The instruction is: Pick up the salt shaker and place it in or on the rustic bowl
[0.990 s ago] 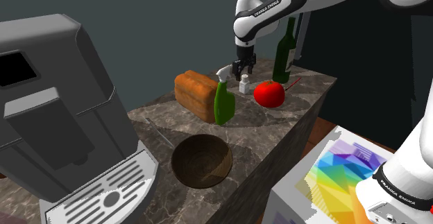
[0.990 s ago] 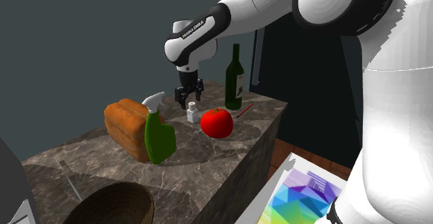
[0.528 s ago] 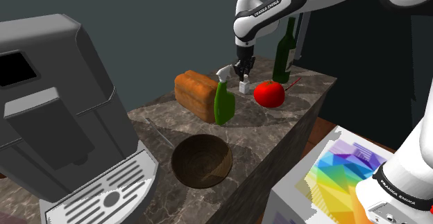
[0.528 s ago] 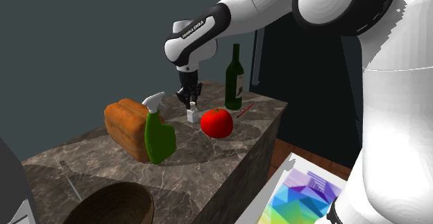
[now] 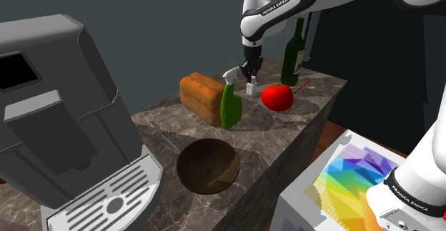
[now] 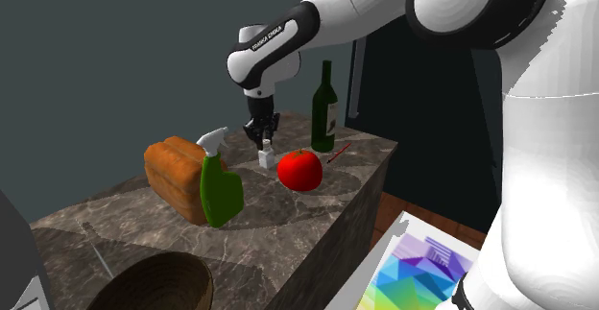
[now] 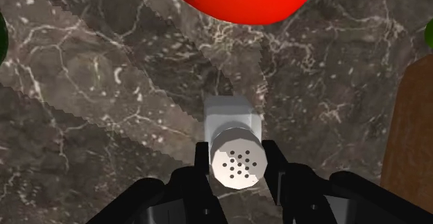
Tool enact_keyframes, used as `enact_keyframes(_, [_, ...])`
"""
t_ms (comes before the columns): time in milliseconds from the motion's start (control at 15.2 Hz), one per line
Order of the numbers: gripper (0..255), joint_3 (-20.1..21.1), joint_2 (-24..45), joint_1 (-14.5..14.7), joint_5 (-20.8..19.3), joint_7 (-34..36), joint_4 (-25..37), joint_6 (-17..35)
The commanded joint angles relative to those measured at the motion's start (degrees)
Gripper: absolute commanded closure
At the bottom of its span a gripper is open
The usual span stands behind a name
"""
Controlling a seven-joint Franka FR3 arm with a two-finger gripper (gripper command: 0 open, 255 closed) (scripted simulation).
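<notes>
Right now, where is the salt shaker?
In the shoulder view, the end effector clasps the salt shaker, with the green spray bottle at its left and the red tomato at its right.

pale grey salt shaker (image 7: 234,118), dark dots on its cap; black gripper (image 7: 239,167); red tomato (image 5: 277,96); green spray bottle (image 5: 230,108) with white trigger; dark green wine bottle (image 5: 291,58); orange-brown bread (image 5: 201,95); brown bowl (image 5: 208,166); dark marbled counter (image 5: 286,133) veined pale; grey coffee machine (image 5: 57,108).

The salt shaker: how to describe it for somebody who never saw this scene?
On the dark marble counter, go to the far end by the dark green wine bottle. Between the red tomato and the green spray bottle, the black tool clasps a small white salt shaker. It is the smallest thing there: square body, round cap with holes.
</notes>
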Motion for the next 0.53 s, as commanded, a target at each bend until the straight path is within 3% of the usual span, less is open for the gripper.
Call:
enact_keyframes(0, [255, -0.01, -0.56, 0.0, -0.03, 0.01, 0.69, -1.25])
enact_keyframes(462, [255, -0.04, -2.23, 0.01, -0.12, 0.09, 3.8, -6.04])
